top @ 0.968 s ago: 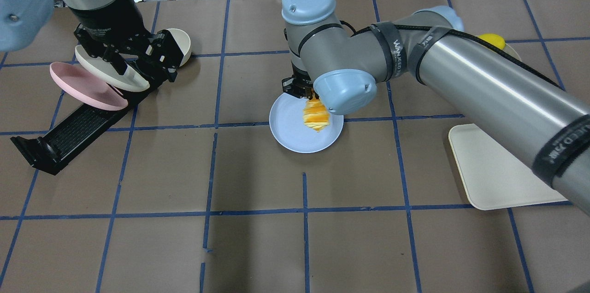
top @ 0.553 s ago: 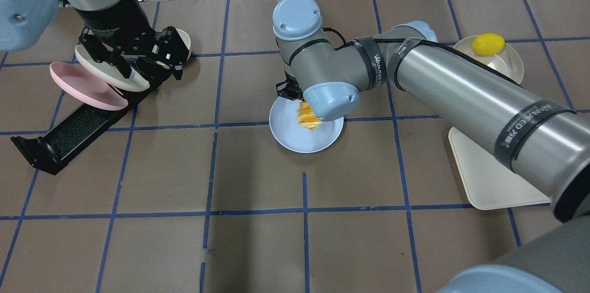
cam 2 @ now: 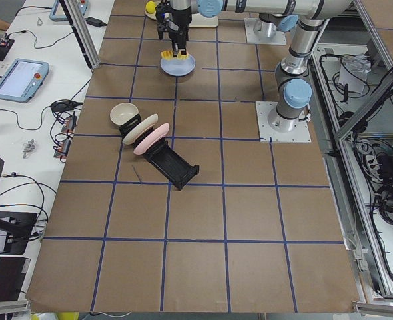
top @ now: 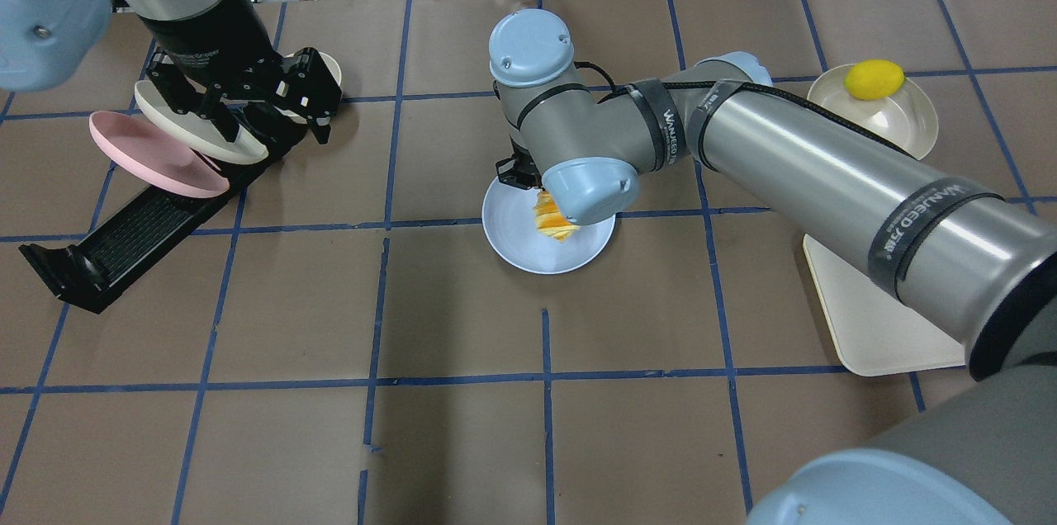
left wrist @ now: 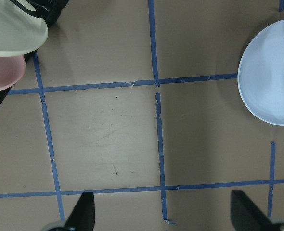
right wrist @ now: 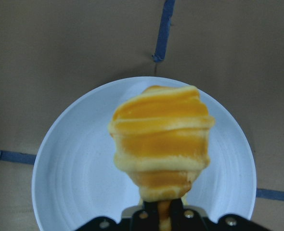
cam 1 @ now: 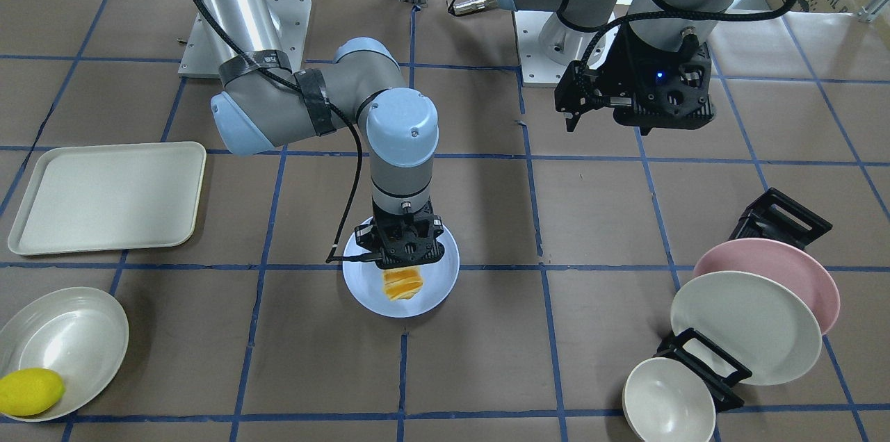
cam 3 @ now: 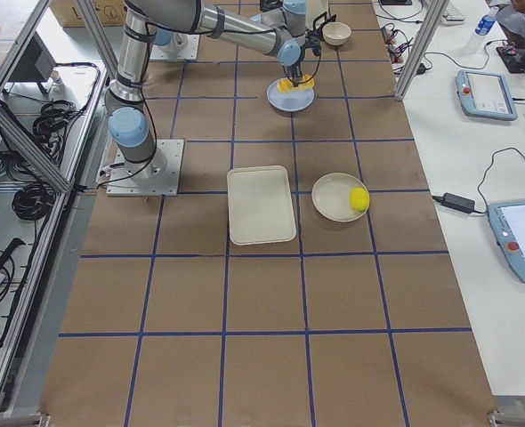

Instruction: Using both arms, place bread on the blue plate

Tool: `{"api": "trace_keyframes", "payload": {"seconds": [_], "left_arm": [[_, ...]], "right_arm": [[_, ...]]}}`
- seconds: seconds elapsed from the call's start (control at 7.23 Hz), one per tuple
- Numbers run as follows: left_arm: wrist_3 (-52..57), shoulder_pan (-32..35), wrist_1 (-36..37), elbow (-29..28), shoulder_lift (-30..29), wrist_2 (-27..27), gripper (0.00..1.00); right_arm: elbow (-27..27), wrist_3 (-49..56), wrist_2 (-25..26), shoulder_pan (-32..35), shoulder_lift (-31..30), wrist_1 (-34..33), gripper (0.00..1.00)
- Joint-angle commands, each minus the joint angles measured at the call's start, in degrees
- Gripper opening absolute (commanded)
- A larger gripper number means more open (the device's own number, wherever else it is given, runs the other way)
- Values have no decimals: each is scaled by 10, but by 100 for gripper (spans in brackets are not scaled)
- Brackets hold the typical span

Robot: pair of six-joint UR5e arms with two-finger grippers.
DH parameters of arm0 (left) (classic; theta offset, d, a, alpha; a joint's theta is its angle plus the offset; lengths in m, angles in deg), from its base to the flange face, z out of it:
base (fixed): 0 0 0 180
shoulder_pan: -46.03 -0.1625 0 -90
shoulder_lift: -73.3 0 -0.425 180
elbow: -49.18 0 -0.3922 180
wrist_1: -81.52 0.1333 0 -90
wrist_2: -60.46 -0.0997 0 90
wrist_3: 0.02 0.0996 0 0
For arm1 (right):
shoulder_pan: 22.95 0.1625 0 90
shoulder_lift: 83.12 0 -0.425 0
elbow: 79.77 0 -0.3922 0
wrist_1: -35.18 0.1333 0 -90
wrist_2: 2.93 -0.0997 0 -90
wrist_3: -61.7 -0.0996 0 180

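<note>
The bread (right wrist: pixel 161 144), a golden-orange ridged loaf, hangs end-down from my right gripper (cam 1: pixel 402 258), which is shut on its upper end. It is held over the middle of the blue plate (cam 1: pixel 434 289), close above it; I cannot tell whether it touches. The bread (top: pixel 552 219) and plate (top: pixel 520 248) also show in the overhead view, half hidden under my right wrist. My left gripper (left wrist: pixel 163 216) is open and empty, raised above the table to the left of the plate, near the dish rack (top: pixel 124 236).
The black rack holds a pink plate (cam 1: pixel 799 268) and an off-white plate (cam 1: pixel 744 327); a small bowl (cam 1: pixel 667 400) stands beside it. A cream tray (cam 1: pixel 108 195) and a bowl (cam 1: pixel 62 338) with a lemon (cam 1: pixel 31 391) lie on my right side.
My right arm has swung in and lowered, bringing the bread down closer to the plate's middle. My left gripper has barely shifted near the rack.
</note>
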Motion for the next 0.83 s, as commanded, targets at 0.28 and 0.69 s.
{"api": "trace_keyframes", "payload": {"seconds": [0.28,0.69], "left_arm": [[0,0,0,0,-1,1,100],[0,0,0,-2,1,1,100]], "right_arm": [[2,3,-5,1,0,-1,100],[3,4,-5,1,0,-1,100]]}}
